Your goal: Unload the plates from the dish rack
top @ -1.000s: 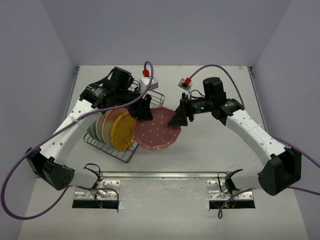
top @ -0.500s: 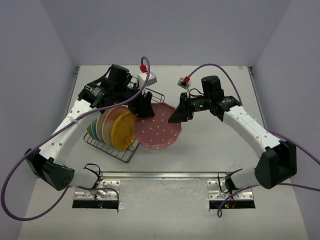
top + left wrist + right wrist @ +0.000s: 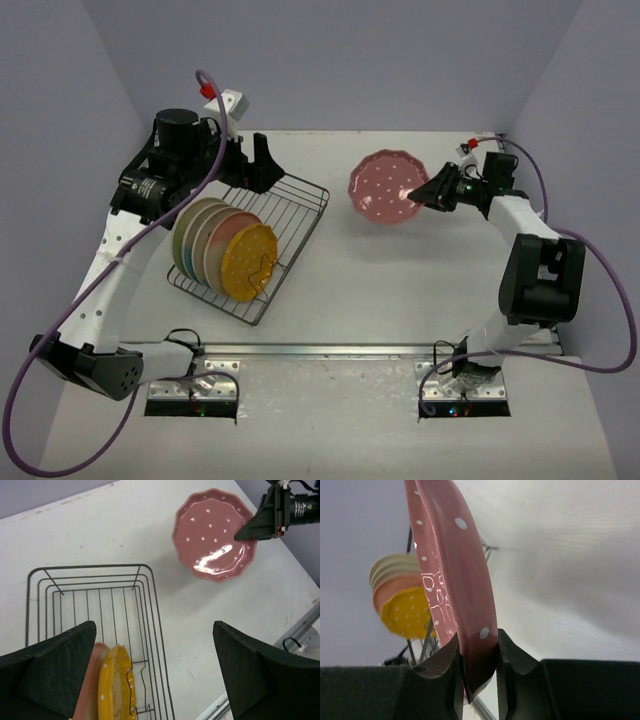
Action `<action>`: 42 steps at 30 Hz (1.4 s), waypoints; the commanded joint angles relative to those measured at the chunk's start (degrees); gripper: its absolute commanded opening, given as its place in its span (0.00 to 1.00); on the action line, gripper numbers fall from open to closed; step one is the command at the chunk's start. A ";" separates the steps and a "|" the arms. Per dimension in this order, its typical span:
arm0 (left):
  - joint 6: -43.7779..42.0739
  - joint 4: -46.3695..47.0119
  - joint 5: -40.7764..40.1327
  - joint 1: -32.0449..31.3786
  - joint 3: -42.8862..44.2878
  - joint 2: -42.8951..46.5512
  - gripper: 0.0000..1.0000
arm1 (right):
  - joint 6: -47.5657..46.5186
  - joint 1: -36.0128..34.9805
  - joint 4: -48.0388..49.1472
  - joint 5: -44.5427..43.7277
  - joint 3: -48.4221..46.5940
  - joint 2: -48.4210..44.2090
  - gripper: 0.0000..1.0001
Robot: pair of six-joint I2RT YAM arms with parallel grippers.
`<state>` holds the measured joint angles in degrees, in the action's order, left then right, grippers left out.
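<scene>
Since the earlier frames the pink plate (image 3: 388,188) has travelled from the middle of the overhead view to the upper right, well apart from the dish rack (image 3: 296,208). The left arm has drawn back to the upper left. The right end effector (image 3: 432,192) is clamped tight on the plate's rim, and the plate seems to hang face up well above the surface (image 3: 400,290), with a shadow beneath it. To finish this step well, I judge the plate should be lowered level until its base rests, and only then released, with the fingers sliding out sideways. The right arm folds up the right edge, its wrist pointing left. The left end effector (image 3: 258,167) hovers over the rack's far end, spread wide and empty. The remaining plates (image 3: 208,238) stand in the rack's lower-left end, the yellow plate (image 3: 247,262) in front.
</scene>
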<state>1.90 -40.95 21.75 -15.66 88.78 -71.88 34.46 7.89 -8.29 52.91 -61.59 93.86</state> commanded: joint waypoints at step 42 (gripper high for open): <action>-5.15 2.48 -27.19 3.00 -13.08 8.22 1.00 | 7.93 9.86 -10.55 -45.72 -34.13 27.64 0.99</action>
<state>0.11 -38.53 -0.10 -13.30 76.72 -67.17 56.62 18.83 -9.05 18.44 -92.84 130.20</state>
